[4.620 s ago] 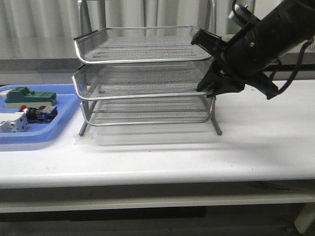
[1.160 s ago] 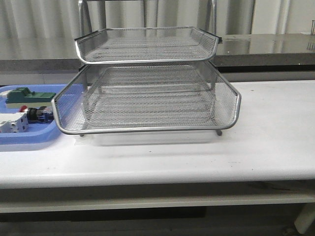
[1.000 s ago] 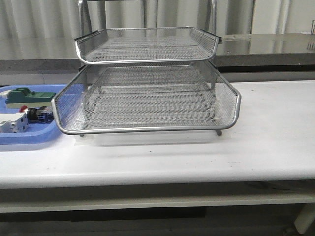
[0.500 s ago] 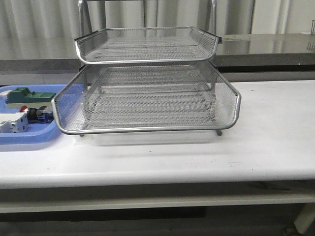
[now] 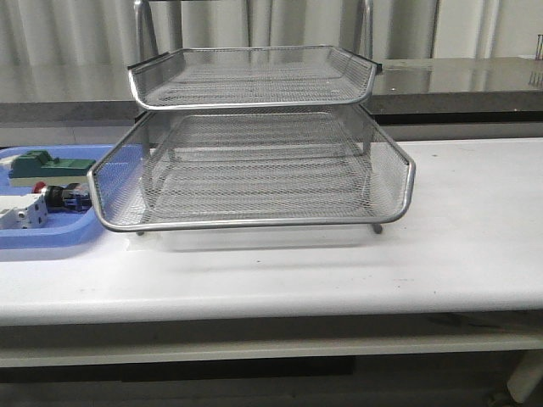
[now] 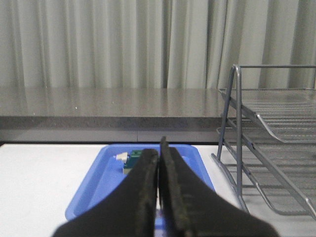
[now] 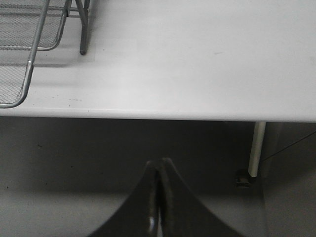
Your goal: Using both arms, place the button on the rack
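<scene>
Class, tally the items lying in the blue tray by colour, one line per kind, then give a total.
Green block: 1
White boxy breaker: 1
Red-headed button: 1
Total in the blue tray: 3

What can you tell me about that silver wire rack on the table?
The rack is a three-tier stack of silver wire-mesh trays on a metal frame with legs, standing upright on the white table. Its middle tray is pulled forward, well past the top one. All visible tiers look empty. No gripper touches it. A blue tray sits beside it.
</scene>
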